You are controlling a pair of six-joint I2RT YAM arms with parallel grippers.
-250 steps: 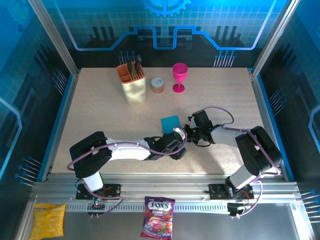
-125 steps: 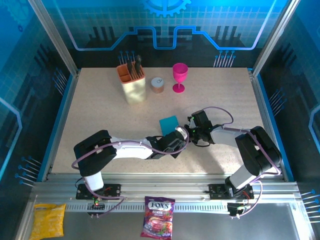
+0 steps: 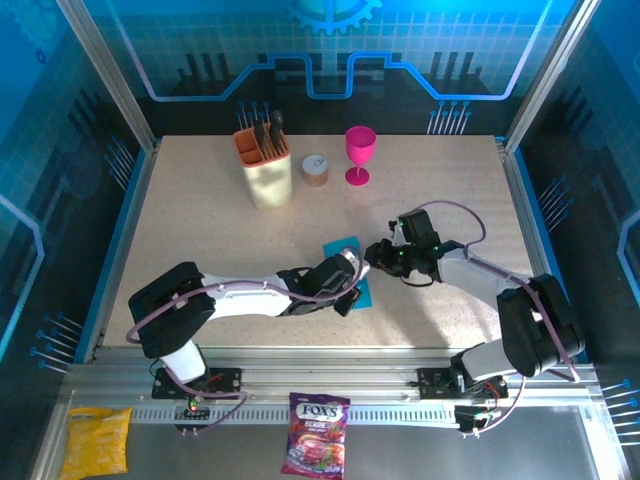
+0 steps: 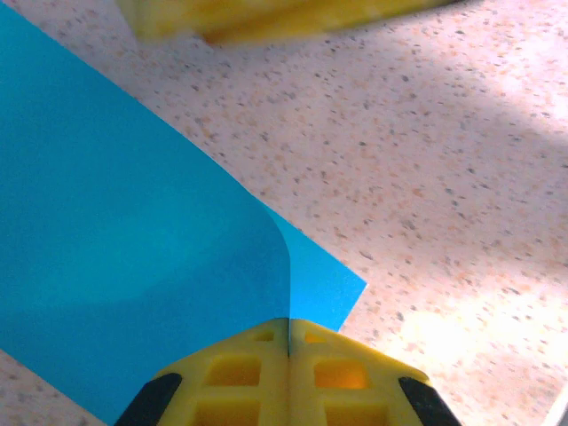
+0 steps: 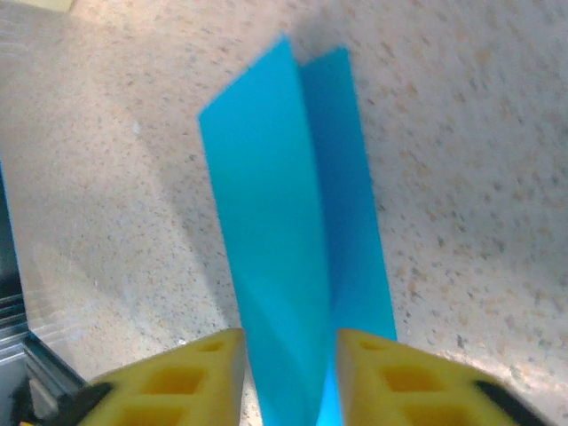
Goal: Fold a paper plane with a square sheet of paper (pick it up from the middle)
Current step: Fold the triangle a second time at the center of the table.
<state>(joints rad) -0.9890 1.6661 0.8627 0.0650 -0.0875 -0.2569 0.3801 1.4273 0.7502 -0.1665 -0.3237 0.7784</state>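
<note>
Thin cyan-blue square paper sheet (image 4: 133, 222): light, limp, creasing readily. Left claw (image 4: 288, 324) pinching curled edge; right claw (image 5: 290, 351) gaping around sheet. Likely gripping best mid-crease.

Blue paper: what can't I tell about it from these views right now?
- Top view: the square sheet of paper is small, and the left hand covers its middle, hiding any crease.
- Left wrist view: the sheet runs off the left edge; a yellow shape at the top is blurred.
- Right wrist view: its near end leaves the bottom edge between the fingers; contact is unclear.
</note>
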